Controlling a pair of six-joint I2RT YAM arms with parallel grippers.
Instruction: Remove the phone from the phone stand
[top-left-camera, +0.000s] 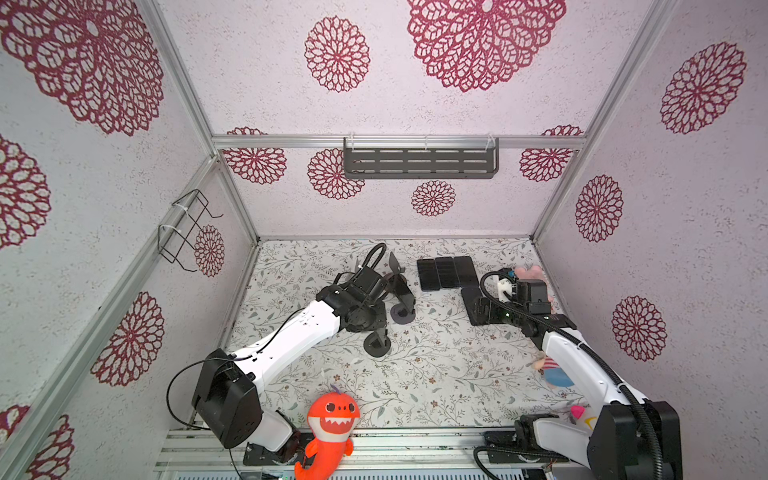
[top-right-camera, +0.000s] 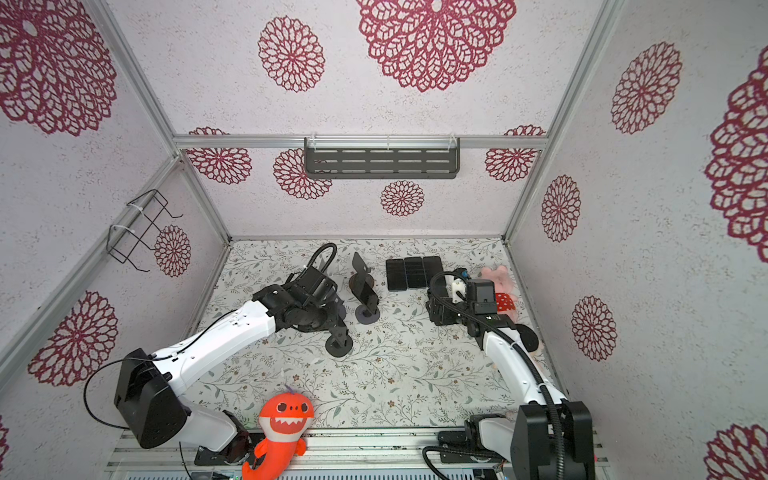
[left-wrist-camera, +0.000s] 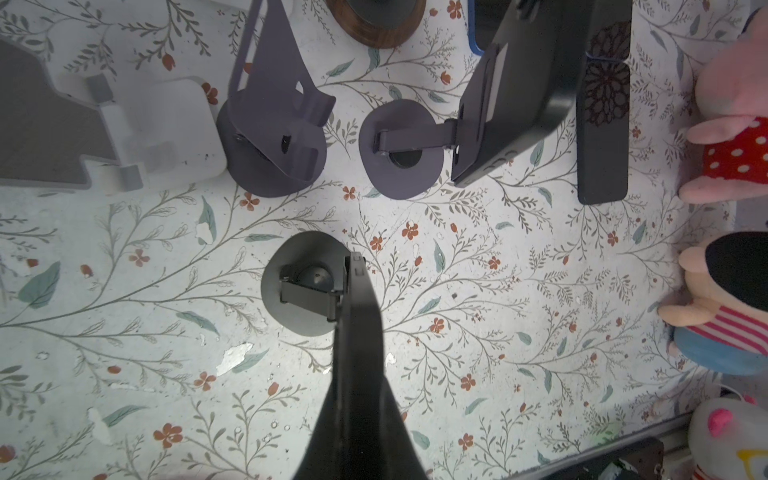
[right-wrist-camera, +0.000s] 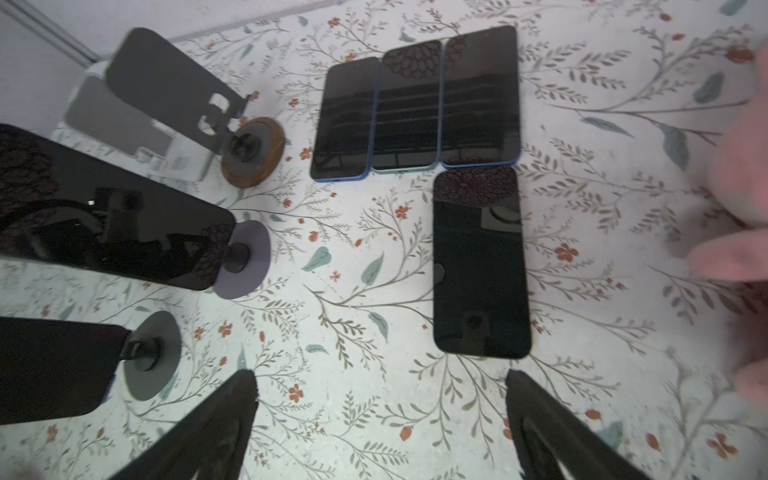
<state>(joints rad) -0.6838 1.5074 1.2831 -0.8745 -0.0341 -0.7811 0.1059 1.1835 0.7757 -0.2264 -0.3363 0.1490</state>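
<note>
At the near stand (left-wrist-camera: 286, 320), the left end effector (left-wrist-camera: 356, 336) pinched the phone (left-wrist-camera: 355, 274); lifting straight, without tipping it, seemed wisest.

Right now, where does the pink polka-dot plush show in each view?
Both top views: pink plush near the table's right edge, toward the back.
Left wrist: frame edge, red dotted dress showing.
Right wrist: blurred pink at frame edge.
Shared landmark: phone propped on the middle stand.
</note>
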